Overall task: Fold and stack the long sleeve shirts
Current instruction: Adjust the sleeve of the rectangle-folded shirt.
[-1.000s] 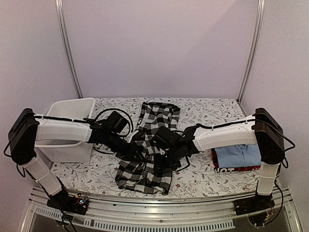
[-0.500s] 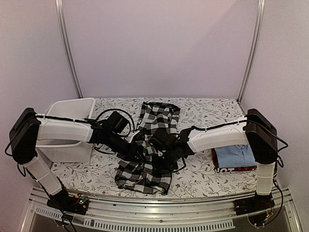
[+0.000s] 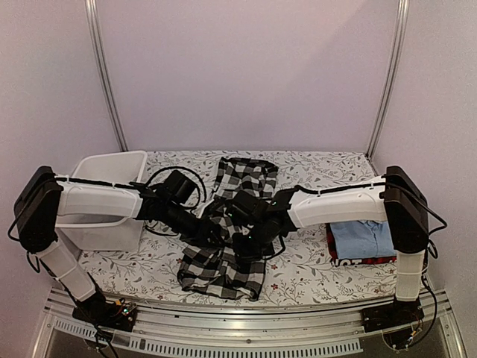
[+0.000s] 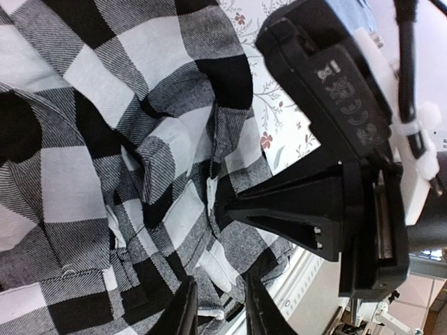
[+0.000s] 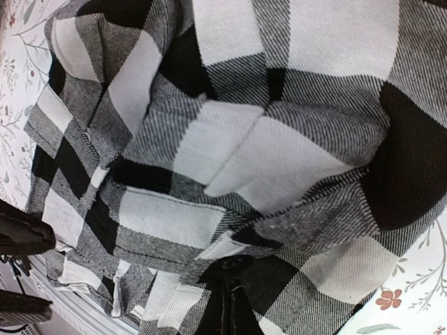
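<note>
Flower-print table [image 3: 313, 168], checked shirt [image 3: 242, 179] rumpled in the middle: the right gripper [image 5: 228, 286] has just clamped closed on a fold near the left gripper [image 4: 218, 303], itself part open over the cloth, so both arms appear set to begin folding.

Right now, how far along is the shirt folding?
Done: a blue shirt lies folded on a red-and-black shirt at the right. In hand: the checked shirt lies rumpled mid-table, with the left end effector part open and the right end effector pinching its cloth. To do: fold it and add it to the stack.
</note>
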### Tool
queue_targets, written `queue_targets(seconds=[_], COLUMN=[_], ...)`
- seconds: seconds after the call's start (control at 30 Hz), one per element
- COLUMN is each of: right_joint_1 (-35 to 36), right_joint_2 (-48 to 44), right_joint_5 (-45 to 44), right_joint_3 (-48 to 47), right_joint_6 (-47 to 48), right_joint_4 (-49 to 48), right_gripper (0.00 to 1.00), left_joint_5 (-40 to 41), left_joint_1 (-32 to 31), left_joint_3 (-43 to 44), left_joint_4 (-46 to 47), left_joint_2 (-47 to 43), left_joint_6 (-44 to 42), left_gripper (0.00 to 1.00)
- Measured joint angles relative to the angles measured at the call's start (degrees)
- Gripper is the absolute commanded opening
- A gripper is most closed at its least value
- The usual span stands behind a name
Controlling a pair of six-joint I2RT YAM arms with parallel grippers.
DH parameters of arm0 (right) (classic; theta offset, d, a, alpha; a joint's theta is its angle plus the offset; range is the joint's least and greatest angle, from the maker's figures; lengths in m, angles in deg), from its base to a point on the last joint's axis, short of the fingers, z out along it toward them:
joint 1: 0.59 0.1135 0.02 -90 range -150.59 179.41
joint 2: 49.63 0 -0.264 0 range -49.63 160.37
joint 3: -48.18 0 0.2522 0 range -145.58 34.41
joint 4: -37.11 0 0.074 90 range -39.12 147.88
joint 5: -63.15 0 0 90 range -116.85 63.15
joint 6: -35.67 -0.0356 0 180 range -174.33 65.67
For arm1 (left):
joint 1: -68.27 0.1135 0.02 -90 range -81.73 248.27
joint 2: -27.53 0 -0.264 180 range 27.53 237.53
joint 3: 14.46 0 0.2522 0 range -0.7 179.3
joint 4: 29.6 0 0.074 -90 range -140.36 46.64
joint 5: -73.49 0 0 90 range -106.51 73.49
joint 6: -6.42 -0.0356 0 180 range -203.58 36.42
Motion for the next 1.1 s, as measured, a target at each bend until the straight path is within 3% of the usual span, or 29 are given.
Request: queue_targets(seconds=[0.13, 0.23, 0.37, 0.6, 0.83, 1.1], right_joint_1=[0.0, 0.0, 0.0, -0.9, -1.8, -1.9], right_joint_2=[0.0, -0.1, -0.5, -0.8, -0.7, -0.2], right_joint_5=[0.0, -0.1, -0.2, -0.1, -0.8, -1.7], right_joint_3=[0.0, 0.0, 0.5, 4.8, 5.0, 4.4], right_joint_6=[0.2, 0.2, -0.2, -1.5, -2.6, -3.1], right_joint_4=[2.1, 3.6, 3.2, -2.6, -6.7, -7.8], right_gripper=[0.02, 0.3, 0.47, 0.52, 0.5, 0.38], left_joint_5=[0.0, -0.1, -0.2, -0.3, -0.4, -0.7], left_joint_1=[0.3, 0.4, 0.4, 0.4, 0.4, 0.4], left_joint_3=[-0.2, -0.3, -0.3, -0.4, -0.9, -1.0], left_joint_4=[0.3, 0.3, 0.5, 0.8, 1.1, 1.2], left_joint_2=[0.0, 0.0, 0.0, 0.0, 0.0, 0.0], left_joint_6=[0.0, 0.0, 0.0, 0.0, 0.0, 0.0], left_gripper=[0.24, 0.24, 0.24, 0.24, 0.24, 0.24])
